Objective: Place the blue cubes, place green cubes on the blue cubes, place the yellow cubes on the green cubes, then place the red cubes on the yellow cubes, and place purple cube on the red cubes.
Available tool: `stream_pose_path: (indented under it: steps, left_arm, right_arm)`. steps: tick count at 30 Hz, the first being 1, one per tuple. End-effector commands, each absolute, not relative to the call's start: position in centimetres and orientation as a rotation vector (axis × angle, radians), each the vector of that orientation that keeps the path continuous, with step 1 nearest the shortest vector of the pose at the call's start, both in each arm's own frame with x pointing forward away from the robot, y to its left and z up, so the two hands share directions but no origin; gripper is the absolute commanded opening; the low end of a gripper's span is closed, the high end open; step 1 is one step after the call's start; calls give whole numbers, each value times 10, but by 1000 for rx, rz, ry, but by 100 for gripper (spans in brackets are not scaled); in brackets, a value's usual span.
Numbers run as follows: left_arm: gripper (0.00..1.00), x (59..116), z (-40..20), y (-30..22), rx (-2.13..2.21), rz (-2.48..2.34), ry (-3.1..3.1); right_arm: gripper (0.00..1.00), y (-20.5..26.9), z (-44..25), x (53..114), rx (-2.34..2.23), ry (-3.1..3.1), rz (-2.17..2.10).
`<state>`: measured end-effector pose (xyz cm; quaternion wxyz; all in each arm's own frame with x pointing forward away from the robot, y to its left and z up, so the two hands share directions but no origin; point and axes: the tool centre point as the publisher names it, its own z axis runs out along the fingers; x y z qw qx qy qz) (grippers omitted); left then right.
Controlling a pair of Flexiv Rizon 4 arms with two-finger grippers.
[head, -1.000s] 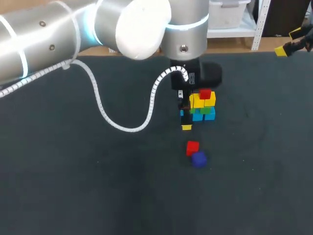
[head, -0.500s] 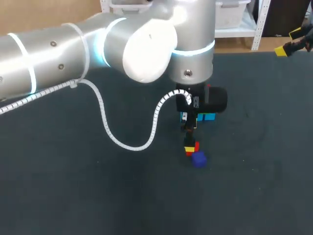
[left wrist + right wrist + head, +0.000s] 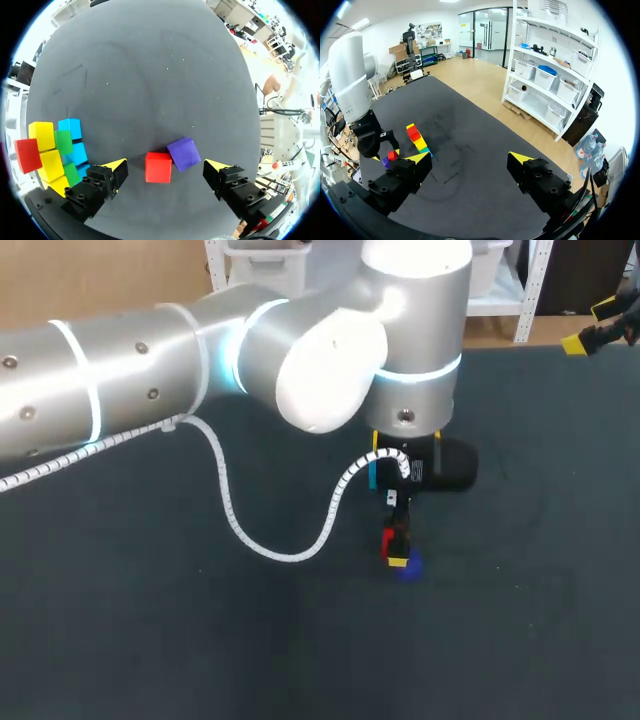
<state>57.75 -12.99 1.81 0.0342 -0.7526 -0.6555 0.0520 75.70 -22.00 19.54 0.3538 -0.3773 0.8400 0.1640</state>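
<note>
In the left wrist view my left gripper (image 3: 165,167) is open, with the loose red cube (image 3: 158,167) between its yellow fingertips, touched by neither. A purple cube (image 3: 183,153) leans against that red cube. Beside the left finger stands the stack: blue cubes (image 3: 70,128) at the base, green cubes (image 3: 63,141), yellow cubes (image 3: 41,136) and one red cube (image 3: 27,155) on top. In the head view the left arm (image 3: 330,370) hides the stack; the loose red cube (image 3: 388,542) and purple cube (image 3: 409,570) peek out below it. My right gripper (image 3: 590,328) is open at the table's far right edge.
The dark table (image 3: 150,640) carries nothing else. In the right wrist view the right gripper (image 3: 470,159) is open high above the table, and the stack (image 3: 417,141) and my left arm (image 3: 355,85) lie far ahead of it.
My left arm has moved away from the stack toward the near side and come down over the loose red cube, now covering the stack in the head view. The right arm has not moved.
</note>
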Motion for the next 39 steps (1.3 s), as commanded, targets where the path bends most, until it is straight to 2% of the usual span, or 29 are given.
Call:
stream_pose_path:
  steps: [1,8,10,12,18,29,36,39]
  left_arm:
    - [100,566,15,-124,-2322,128,-2051]
    - [100,562,5,-108,-2318,89,-2079]
    - [93,562,4,-104,-2319,80,-2088]
    - [82,563,4,-103,-2320,59,-2093]
    - [76,566,4,-103,-2342,54,-2099]
    - [70,572,-2,-108,-2388,26,-2048]
    - [70,575,1,-108,-2368,-29,-2068]
    - [64,577,2,-107,-2377,-17,-2081]
  right_arm:
    - [100,-220,195,759,-978,2169,430]
    - [100,-220,195,759,-978,2169,430]
    - [100,-220,195,759,-978,2169,430]
    - [100,-220,195,759,-978,2169,430]
    - [100,-220,195,759,-978,2169,430]
    - [100,-220,195,759,-978,2169,430]
    - [100,-220,195,759,-978,2169,430]
    - [100,-220,195,759,-978,2169,430]
